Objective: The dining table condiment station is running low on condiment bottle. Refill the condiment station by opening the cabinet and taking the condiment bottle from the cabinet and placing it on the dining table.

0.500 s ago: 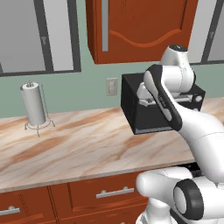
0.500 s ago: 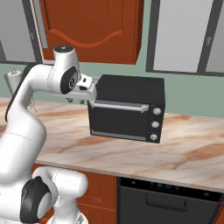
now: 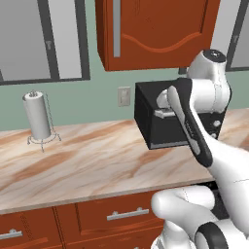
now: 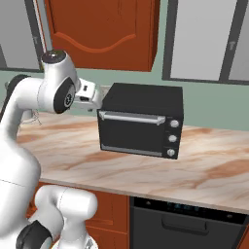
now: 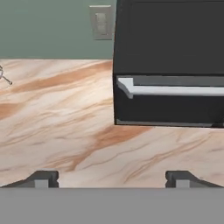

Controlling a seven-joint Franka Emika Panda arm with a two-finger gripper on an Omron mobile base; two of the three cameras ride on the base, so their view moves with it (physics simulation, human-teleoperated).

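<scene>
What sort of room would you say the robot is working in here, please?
A simulated home kitchen, most likely. A marble counter runs along the green wall with a black toaster oven on it, a paper towel holder stands to one side, and a red-brown cabinet hangs above.

Red-brown wood on the cabinet (image 3: 160, 34), with a silver bar handle (image 3: 116, 28). Beige marble with brown veins on the counter (image 3: 97, 165). Black on the toaster oven (image 4: 141, 126), silver on its handle and knobs. Pale green on the wall (image 3: 92, 102). White on the paper towel roll (image 3: 38, 115). Red-brown on the drawers (image 3: 116, 214).
</scene>
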